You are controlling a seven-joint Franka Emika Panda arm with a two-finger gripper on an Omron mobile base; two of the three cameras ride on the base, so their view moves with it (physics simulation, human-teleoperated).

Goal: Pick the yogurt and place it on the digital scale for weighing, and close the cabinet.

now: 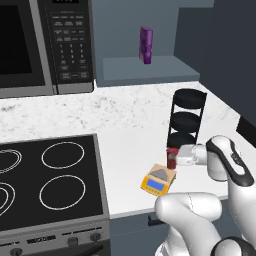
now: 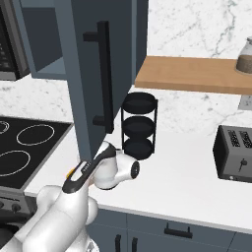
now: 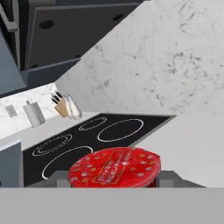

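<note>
The yogurt [image 1: 171, 157], a small dark-red cup, is held sideways-on by my gripper [image 1: 172, 160], which is shut on it just above the back right edge of the digital scale [image 1: 159, 180]. The scale is orange-yellow with a grey plate and a blue display, and it lies near the counter's front edge. In the hand view the yogurt's red lid [image 3: 114, 166] sits low between my fingers. The cabinet [image 1: 150, 70] is open, its door [image 2: 81, 74] with the black bar handle [image 2: 105, 76] swung out over my arm.
A black three-tier rack [image 1: 187, 120] stands right behind the yogurt. A purple box [image 1: 146, 45] stands in the cabinet. The stove [image 1: 50, 180] is to the left, under the microwave [image 1: 45, 45]. A toaster [image 2: 235, 153] and a wooden shelf [image 2: 192, 74] are on the right.
</note>
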